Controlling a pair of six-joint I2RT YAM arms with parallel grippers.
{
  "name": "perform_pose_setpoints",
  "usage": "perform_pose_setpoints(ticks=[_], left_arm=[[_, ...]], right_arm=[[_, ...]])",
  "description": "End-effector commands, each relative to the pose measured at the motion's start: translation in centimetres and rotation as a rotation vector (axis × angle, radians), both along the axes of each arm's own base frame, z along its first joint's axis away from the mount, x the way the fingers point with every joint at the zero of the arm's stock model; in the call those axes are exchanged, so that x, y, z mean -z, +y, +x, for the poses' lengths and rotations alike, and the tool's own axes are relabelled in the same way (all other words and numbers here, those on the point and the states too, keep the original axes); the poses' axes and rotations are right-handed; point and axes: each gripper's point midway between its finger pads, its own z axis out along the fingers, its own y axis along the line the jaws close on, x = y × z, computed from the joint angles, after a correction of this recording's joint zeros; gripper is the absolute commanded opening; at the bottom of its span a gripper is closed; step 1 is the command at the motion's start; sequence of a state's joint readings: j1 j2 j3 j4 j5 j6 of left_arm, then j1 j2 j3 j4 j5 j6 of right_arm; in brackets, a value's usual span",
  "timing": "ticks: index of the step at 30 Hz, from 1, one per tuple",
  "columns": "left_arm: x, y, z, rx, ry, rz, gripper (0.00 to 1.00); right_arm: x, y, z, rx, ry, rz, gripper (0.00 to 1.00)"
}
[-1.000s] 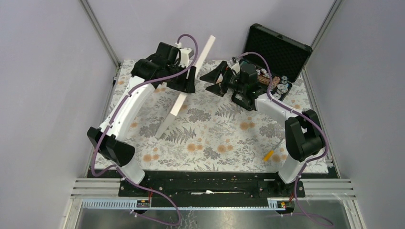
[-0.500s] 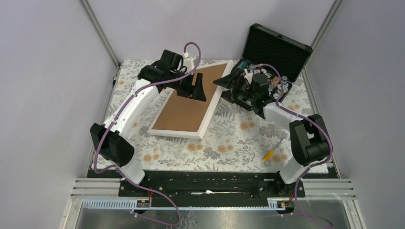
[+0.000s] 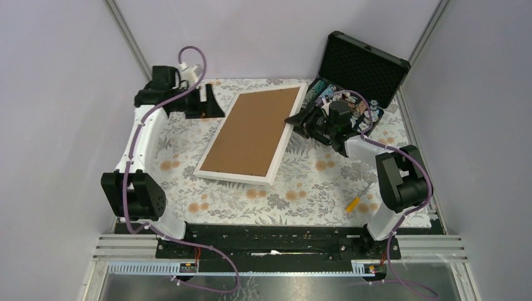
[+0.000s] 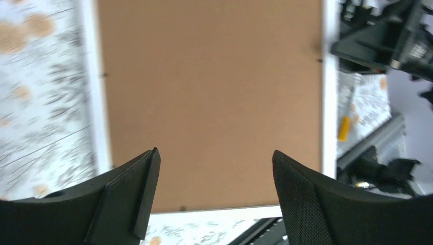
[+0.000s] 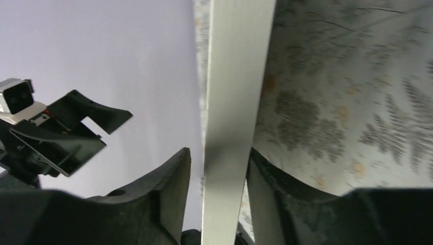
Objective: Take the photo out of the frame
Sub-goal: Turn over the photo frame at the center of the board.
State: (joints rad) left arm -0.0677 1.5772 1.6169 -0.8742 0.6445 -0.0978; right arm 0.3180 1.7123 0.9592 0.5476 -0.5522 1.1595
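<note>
A second before, the frame (image 3: 235, 177) had stood on edge in the left gripper (image 3: 207, 108). Now it lay flat and slightly askew in the middle of the leaf-printed cloth (image 3: 301, 182), face down, and that gripper had drawn off a little to the left with its jaws spread wide and empty. The right gripper (image 3: 300, 123) had moved in on the frame's right rim, a finger on either side of the white moulding, though whether it truly pinched could not be told. The photo was hidden under the backing board (image 3: 248, 135) (so nothing was out yet), but the back was now exposed, which I judge to be the needed setup. The board was flat, matte brown fibreboard, rectangular within a narrow smooth white border, with small dark tabs (image 4: 104, 75) along its edges.
</note>
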Motion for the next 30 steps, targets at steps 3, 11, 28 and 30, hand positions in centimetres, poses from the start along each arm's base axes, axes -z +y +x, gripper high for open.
perform_pose_setpoints(ticks=[3,11,28,30], left_arm=[[6.1,7.4,2.0,-0.032,0.015,0.133,0.85],[12.0,8.9,4.1,0.098,0.063,0.040,0.81],[20.0,9.6,4.1,0.055,0.154,0.129,0.70],[19.9,9.7,2.4,0.050,0.165,0.141,0.68]], right_arm=[[1.7,-1.3,-0.3,-0.031,-0.101,-0.196,0.41],[4.1,-1.5,-1.1,-0.114,-0.117,-0.291,0.36],[7.0,2.5,-1.6,-0.255,-0.118,-0.409,0.44],[7.3,3.2,-1.8,-0.278,-0.121,-0.421,0.45]])
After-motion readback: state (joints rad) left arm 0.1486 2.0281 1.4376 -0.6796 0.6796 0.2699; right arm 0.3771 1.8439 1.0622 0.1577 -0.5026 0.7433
